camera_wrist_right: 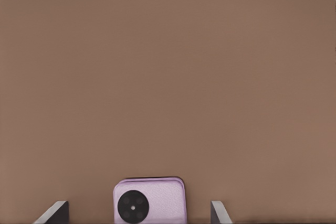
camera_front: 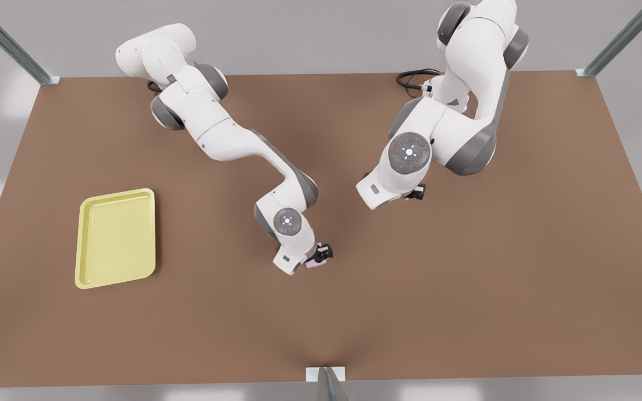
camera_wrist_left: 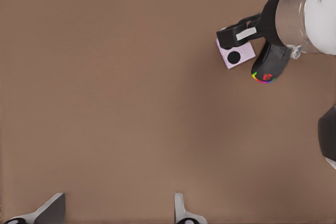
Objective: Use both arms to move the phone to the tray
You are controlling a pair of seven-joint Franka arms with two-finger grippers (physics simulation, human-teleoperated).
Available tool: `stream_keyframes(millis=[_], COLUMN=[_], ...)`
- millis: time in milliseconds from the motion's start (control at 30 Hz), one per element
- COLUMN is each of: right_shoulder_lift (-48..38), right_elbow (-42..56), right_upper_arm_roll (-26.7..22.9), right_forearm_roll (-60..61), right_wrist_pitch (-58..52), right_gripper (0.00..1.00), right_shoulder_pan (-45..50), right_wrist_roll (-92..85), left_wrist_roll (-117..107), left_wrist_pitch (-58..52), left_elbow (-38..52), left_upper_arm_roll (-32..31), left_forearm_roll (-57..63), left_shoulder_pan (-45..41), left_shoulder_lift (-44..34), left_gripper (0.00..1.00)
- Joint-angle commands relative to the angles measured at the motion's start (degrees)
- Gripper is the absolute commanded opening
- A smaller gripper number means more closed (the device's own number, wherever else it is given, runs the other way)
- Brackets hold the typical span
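Right wrist view: the right gripper (camera_wrist_right: 139,211) has its two grey fingertips (camera_wrist_right: 54,212) spread wide, one on each side of the phone (camera_wrist_right: 150,199), which lies flat on the table (camera_wrist_right: 168,77) between them with a gap on both sides. The phone is a squarish lilac slab with rounded corners, a matte shell and a black round camera circle near one edge.

In the front view this gripper (camera_front: 317,257) sits low over the phone (camera_front: 314,265) near the middle of the table (camera_front: 466,267), its arm stretched forward and bent down at the wrist.

The left wrist view looks down on that same gripper from farther off, straddling the phone (camera_wrist_left: 236,53), with a glossy black mouse (camera_wrist_left: 270,65) edged in coloured lights lying just beside the phone. The left gripper (camera_wrist_left: 118,211) has its own pale fingertips held wide apart over bare brown table. In the front view it (camera_front: 414,192) hangs higher, under a folded arm, on the front view's right of the other.

The tray (camera_front: 116,238), a flat pale yellow rectangle with rounded corners and a raised rim, lies well apart from both grippers, toward the front view's left.
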Motion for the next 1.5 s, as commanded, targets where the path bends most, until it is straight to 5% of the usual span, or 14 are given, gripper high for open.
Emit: stream_keyframes(millis=[0, 800, 967, 1100, 1167, 1467], right_shoulder_lift=[0.0, 3.4, 3.9, 5.3, 5.3, 5.3], right_elbow=[-1.3, -3.0, -2.9, -0.2, -0.3, -0.5], right_upper_arm_roll=[0.0, 0.4, 0.5, 0.7, 0.6, 0.5], right_forearm_roll=[-1.0, -7.0, -7.0, -7.0, -7.1, -7.1], right_wrist_pitch=[1.8, 4.2, 4.3, 2.4, 2.4, 2.2], right_gripper=[1.00, 1.00, 1.00, 0.97, 0.94, 0.89], right_shoulder_pan=[0.0, 2.2, 2.2, 4.0, 4.0, 4.1], right_wrist_roll=[16.1, 2.6, 2.6, 2.6, 2.6, 2.6], left_wrist_roll=[9.6, 9.8, 19.7, 20.5, 23.3, 22.4], left_wrist_pitch=[-0.1, 0.1, -2.9, -8.3, 14.4, 11.7], left_elbow=[0.0, 0.0, 0.1, -0.2, -27.4, -25.1], left_upper_arm_roll=[0.1, 0.3, 1.2, 6.8, 1.2, 1.4], left_forearm_roll=[0.0, 0.2, 0.6, 2.0, 1.7, 2.7], left_shoulder_pan=[0.1, 0.6, 15.9, 16.4, 24.7, 24.7], left_shoulder_lift=[0.0, 0.1, -2.3, -5.3, -21.2, -19.2], left_gripper=[1.00, 1.00, 1.00, 1.00, 1.00, 1.00])
